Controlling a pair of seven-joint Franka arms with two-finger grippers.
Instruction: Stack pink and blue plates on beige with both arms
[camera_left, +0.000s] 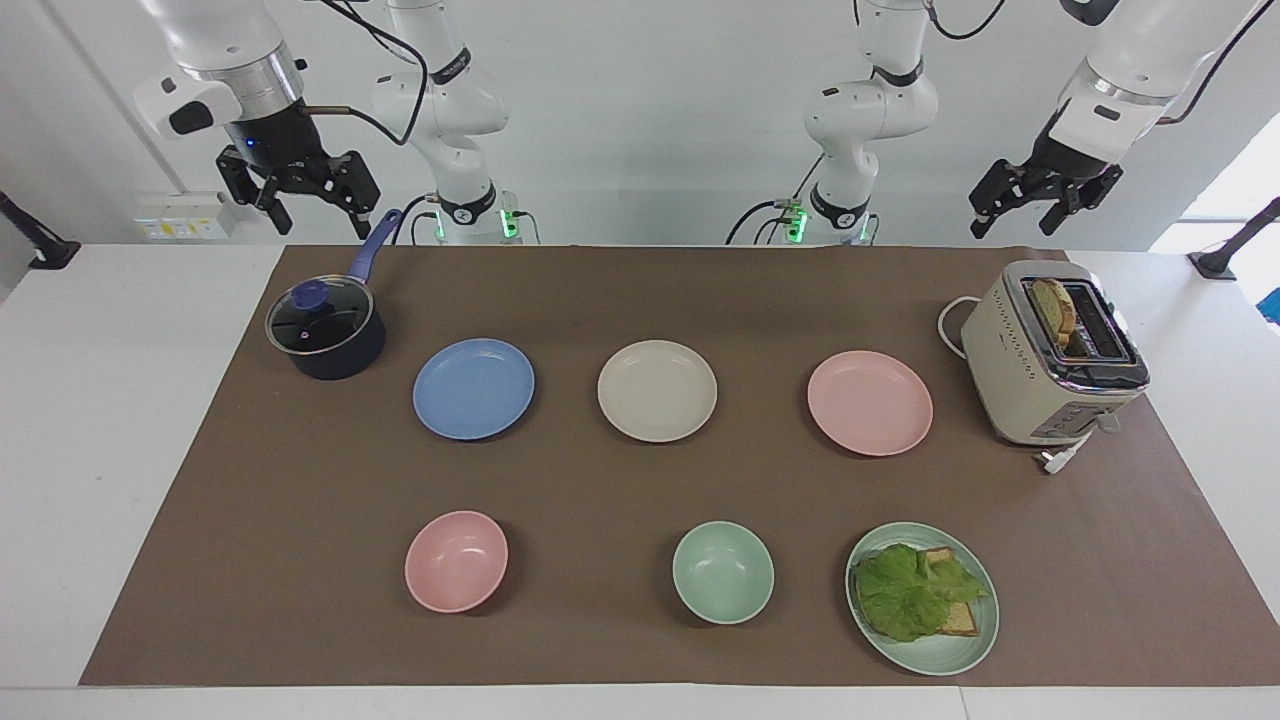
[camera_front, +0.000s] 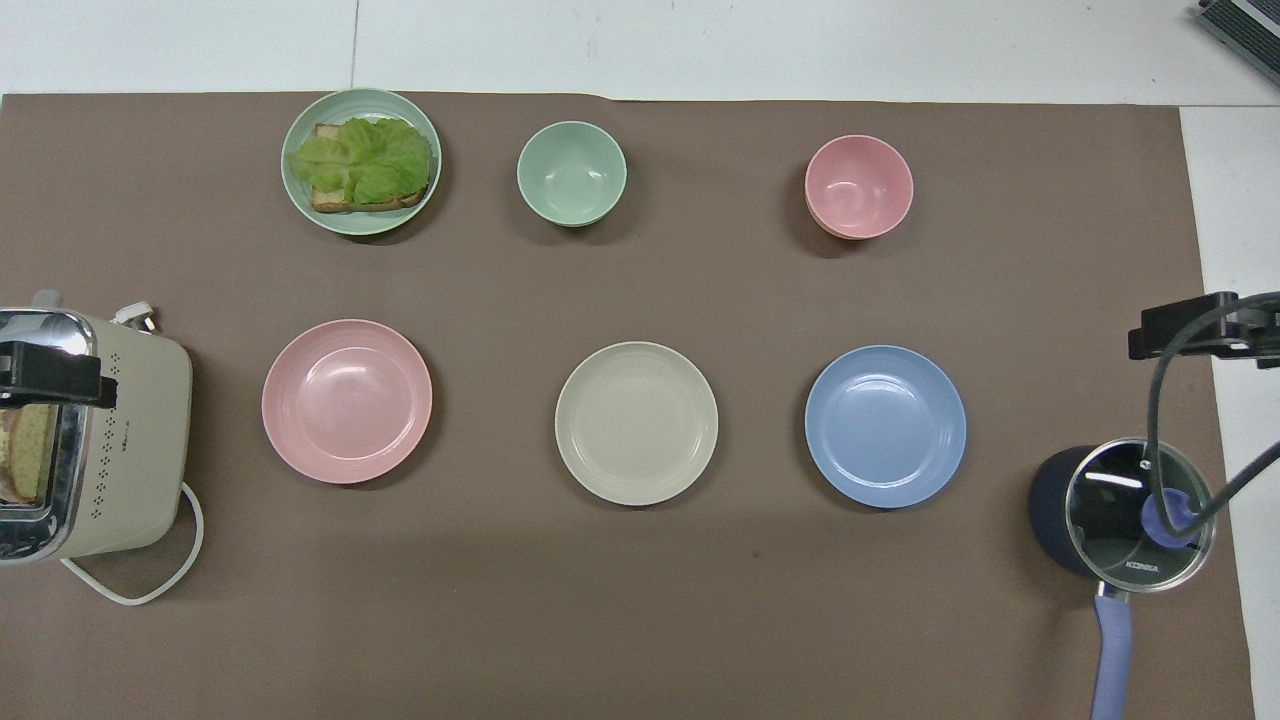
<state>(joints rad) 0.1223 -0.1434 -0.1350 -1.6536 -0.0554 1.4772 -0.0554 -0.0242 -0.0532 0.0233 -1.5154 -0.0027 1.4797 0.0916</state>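
Both of my grippers hang raised with nothing in them in the facing view: right gripper with fingers spread above the lidded pot, left gripper likewise spread above the toaster. Between and below them lie the blue plate, beige plate and pink plate, apart in a row.

From overhead, only my gripper tips show, over pot and toaster. Beige plate sits between pink plate and blue plate.
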